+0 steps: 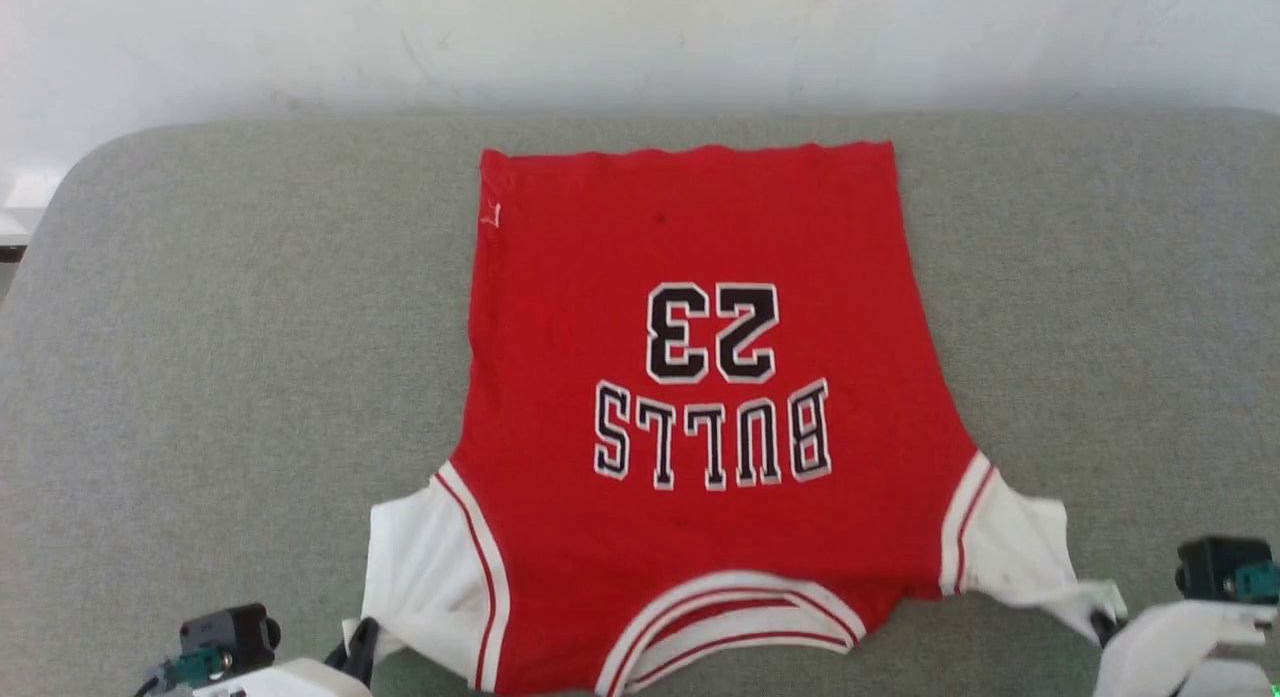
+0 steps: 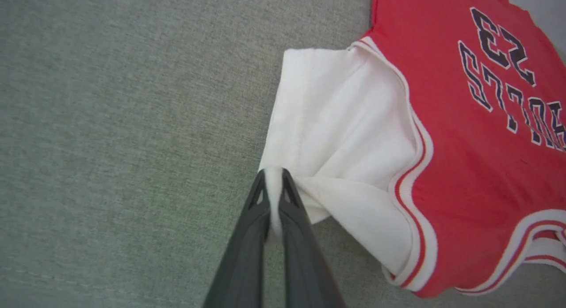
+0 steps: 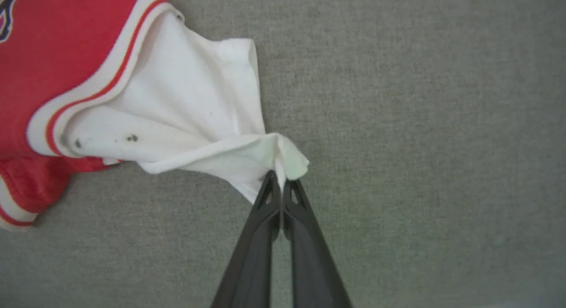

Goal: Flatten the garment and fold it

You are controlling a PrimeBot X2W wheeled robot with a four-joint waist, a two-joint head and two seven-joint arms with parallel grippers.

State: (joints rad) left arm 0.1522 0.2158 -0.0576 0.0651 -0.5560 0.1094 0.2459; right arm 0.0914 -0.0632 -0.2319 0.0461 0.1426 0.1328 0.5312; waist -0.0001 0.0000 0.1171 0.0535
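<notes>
The garment [image 1: 690, 377] lies spread on the grey surface, print side up, with its collar toward me and its hem at the far side. The black "BULLS 23" print reads upside down in the head view. My left gripper [image 2: 274, 173] is shut on the corner of the white sleeve [image 2: 336, 122] on the left; it shows at the lower left of the head view [image 1: 358, 642]. My right gripper [image 3: 280, 177] is shut on the pulled-out tip of the other white sleeve [image 3: 194, 104], at the lower right of the head view [image 1: 1105, 622]. That sleeve carries a few dark spots.
The grey fabric-covered surface [image 1: 200, 377] extends well beyond the garment on both sides. Its rounded far-left corner [image 1: 90, 167] and far edge meet a white wall [image 1: 640, 37].
</notes>
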